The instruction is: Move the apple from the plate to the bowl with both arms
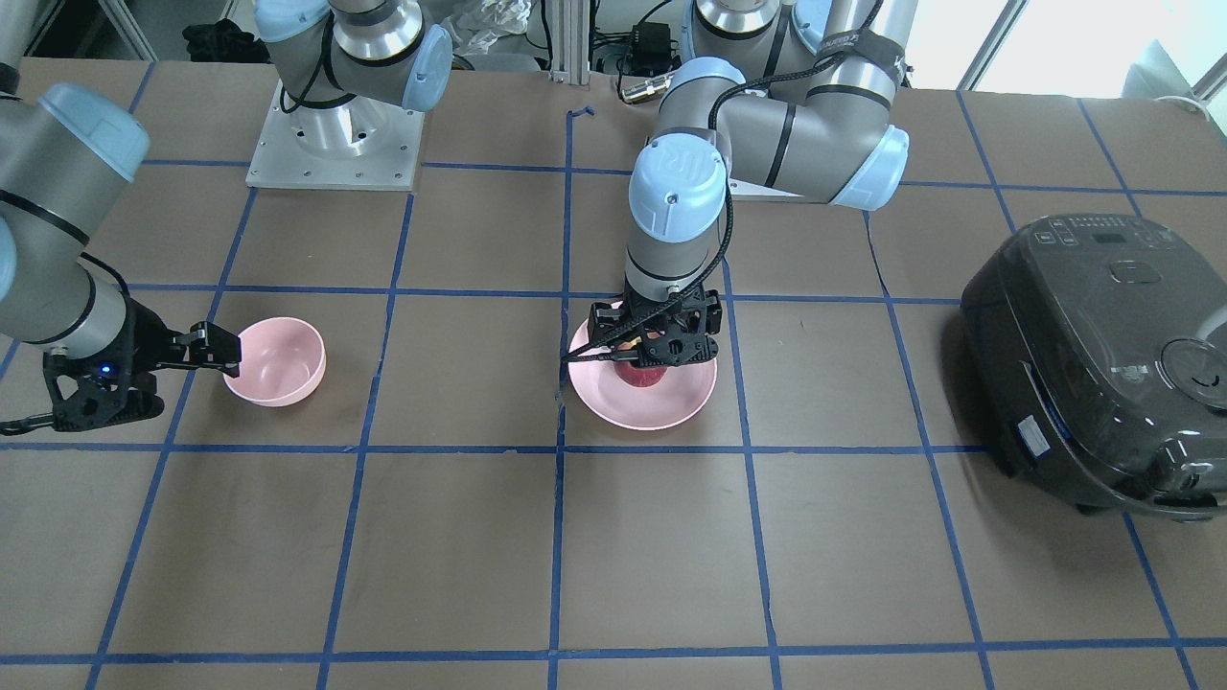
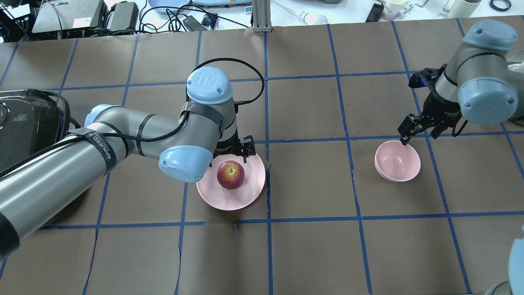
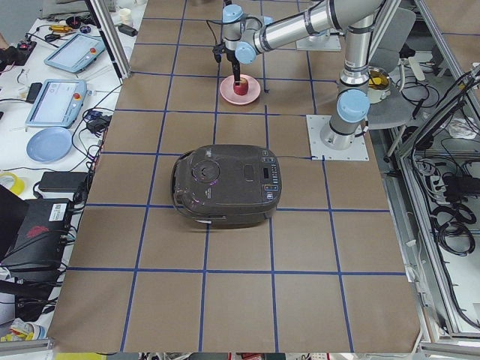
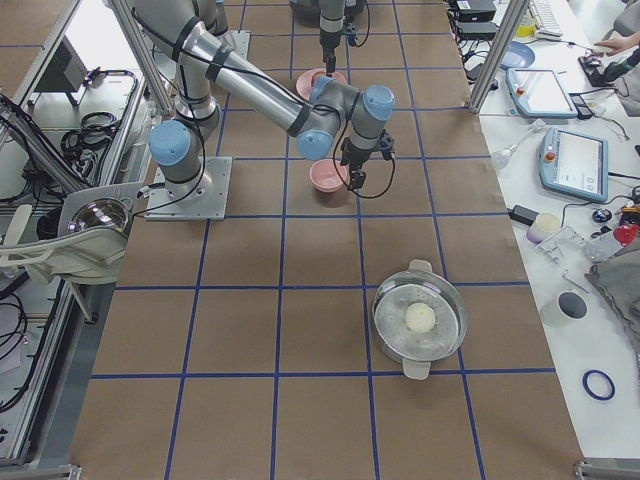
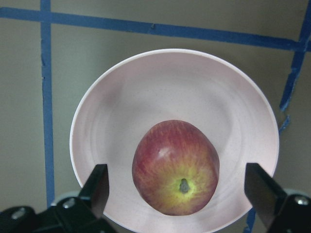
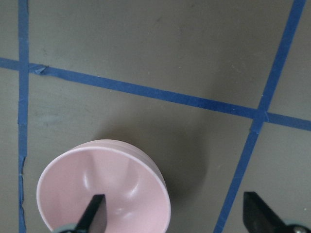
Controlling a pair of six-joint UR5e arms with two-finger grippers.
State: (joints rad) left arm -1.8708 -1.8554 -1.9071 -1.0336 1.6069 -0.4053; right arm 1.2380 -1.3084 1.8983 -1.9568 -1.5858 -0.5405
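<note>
The red apple (image 2: 231,175) lies on the wide pink plate (image 2: 229,203) near the table's middle. My left gripper (image 2: 242,150) hangs over the plate, open. In the left wrist view its fingers (image 5: 99,187) stand on either side of the apple (image 5: 176,167) without touching it, above the plate (image 5: 146,92). The small deep pink bowl (image 2: 398,162) stands empty to the right. My right gripper (image 2: 417,136) is open at the bowl's far rim. In the right wrist view one of its fingers (image 6: 95,213) is over the bowl (image 6: 116,179) and the other is beside it.
A black rice cooker (image 2: 24,123) stands at the table's left end, beside the left arm. A metal pot with a glass lid (image 4: 418,318) stands at the right end. Blue tape lines grid the brown table (image 2: 311,254).
</note>
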